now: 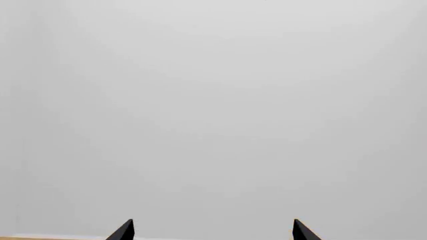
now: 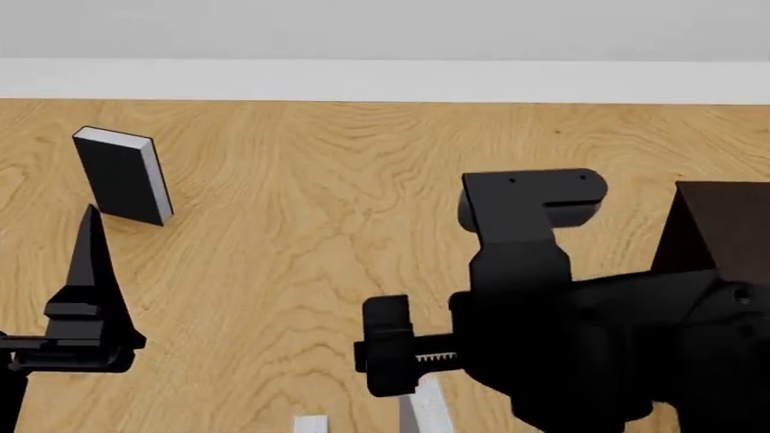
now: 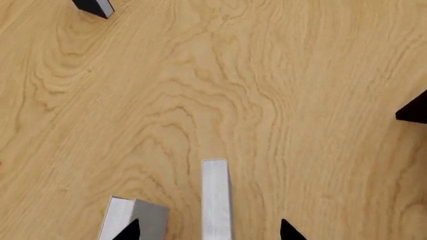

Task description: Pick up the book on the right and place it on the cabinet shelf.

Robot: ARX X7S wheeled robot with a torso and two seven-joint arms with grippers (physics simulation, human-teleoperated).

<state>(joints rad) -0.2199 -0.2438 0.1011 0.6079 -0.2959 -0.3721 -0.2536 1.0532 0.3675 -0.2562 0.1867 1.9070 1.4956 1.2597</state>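
The light-grey book [image 3: 215, 200] stands upright on the wooden floor, straight between the open fingertips of my right gripper [image 3: 208, 231], which does not touch it. In the head view only its top [image 2: 424, 408] shows below my right arm [image 2: 542, 343], and the gripper's fingertips are hidden there. The dark cabinet [image 2: 719, 225] stands at the right edge; its shelf is not visible. My left gripper [image 1: 213, 232] is open and empty, facing a blank wall. It shows at the lower left of the head view [image 2: 87, 298].
A second grey book [image 3: 133, 217] stands just left of the first, also seen in the head view [image 2: 310, 424]. A black book with white pages [image 2: 123, 176] stands at the far left. A dark corner [image 3: 413, 107] pokes in at the right.
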